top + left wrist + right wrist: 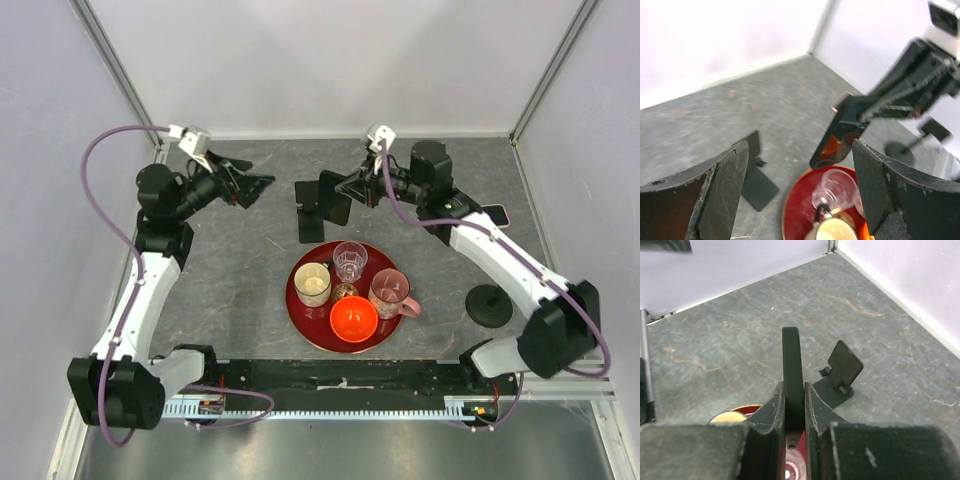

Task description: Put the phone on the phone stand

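A dark thing with pink edges is at the right, partly hidden behind my right arm. Another stand point(490, 303), with a black disc base and thin post, stands at the right front; it shows blurred in the left wrist view point(899, 149). My right gripper point(352, 188) point(793, 387) is shut on the phone, a black glossy slab point(335, 205) point(840, 130) point(792, 360), and holds it on edge above the table's middle. My left gripper point(250, 187) point(800, 150) is open and empty, raised at the back left, facing the slab.
The flat black L-shaped folding phone stand point(308, 222) point(757, 175) point(840, 375) lies just left of the slab. A red tray point(295, 300) in front holds a cream cup point(312, 285), a clear glass point(350, 262), a pink mug point(390, 293) and an orange bowl point(353, 318).
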Controlling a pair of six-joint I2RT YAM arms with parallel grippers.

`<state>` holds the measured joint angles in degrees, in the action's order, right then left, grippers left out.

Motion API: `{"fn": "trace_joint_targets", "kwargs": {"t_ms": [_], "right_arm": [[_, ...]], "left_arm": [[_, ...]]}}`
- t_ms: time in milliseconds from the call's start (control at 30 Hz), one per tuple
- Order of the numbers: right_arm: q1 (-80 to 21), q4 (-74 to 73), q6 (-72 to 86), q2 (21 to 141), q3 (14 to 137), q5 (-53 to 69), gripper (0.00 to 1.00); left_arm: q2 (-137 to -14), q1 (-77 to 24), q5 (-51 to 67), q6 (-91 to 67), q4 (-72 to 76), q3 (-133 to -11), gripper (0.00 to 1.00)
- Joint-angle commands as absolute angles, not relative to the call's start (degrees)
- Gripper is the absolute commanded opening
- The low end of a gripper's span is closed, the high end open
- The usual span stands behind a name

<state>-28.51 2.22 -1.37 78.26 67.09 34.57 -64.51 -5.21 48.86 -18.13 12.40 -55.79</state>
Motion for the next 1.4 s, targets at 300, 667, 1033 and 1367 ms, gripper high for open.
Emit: {"fn": "trace_joint_targets", "kwargs": {"t_ms": [300,667,1033,1367], "right_arm": [[-27.33,0.18,-20.12,102.56,92.9,55.72,0.0],[-26.37,-2.55,-23.99,112.57,98.86,55.38,0.0],[-25.66,-2.11,-23.11,118.74,103.89,58.01,0.0],[-25.31,-0.35,-20.83,121.11,104.68,59.15,0.0]], "left_arm": [[-64.6,-0.26,37.79,-33.74,21.0,-52.91,0.87],[-68.99,3.34,44.73,-45.5,32.23,-50.89,0.85],[-71.89,4.39,47.28,-49.31,35.95,-50.36,0.84],[-71.81,4.39,47.46,-49.57,36.12,-50.27,0.84]]}}
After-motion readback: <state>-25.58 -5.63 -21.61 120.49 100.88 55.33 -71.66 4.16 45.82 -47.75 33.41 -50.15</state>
